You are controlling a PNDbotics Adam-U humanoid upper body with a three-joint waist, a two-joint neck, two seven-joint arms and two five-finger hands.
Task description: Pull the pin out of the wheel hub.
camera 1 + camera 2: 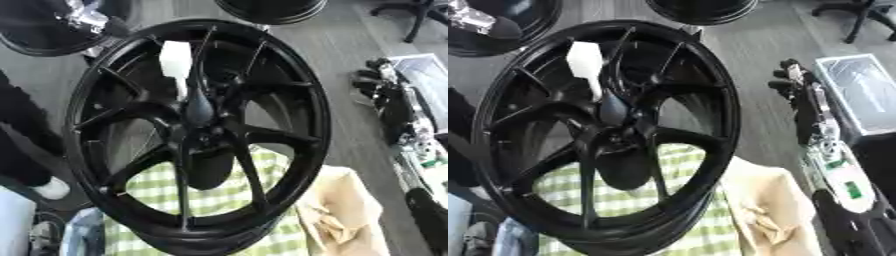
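Black spoked wheel (pixel 199 135) fills centre, tilted. White block-shaped piece (pixel 176 60) juts at far side of hub (pixel 199 131). Green-checked cloth (pixel 210 197) shows through near spokes. Robot's right hand (pixel 385 92) at right edge, dark, fingers unclear.

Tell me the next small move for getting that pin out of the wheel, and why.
Probably bring the left hand toward the white-topped pin, which stands at the far left edge of the wheel hub. The pin is still seated and nothing touches it. The right hand hangs open to the right of the wheel hub, apart from it. Part of the left hand shows at the top left.
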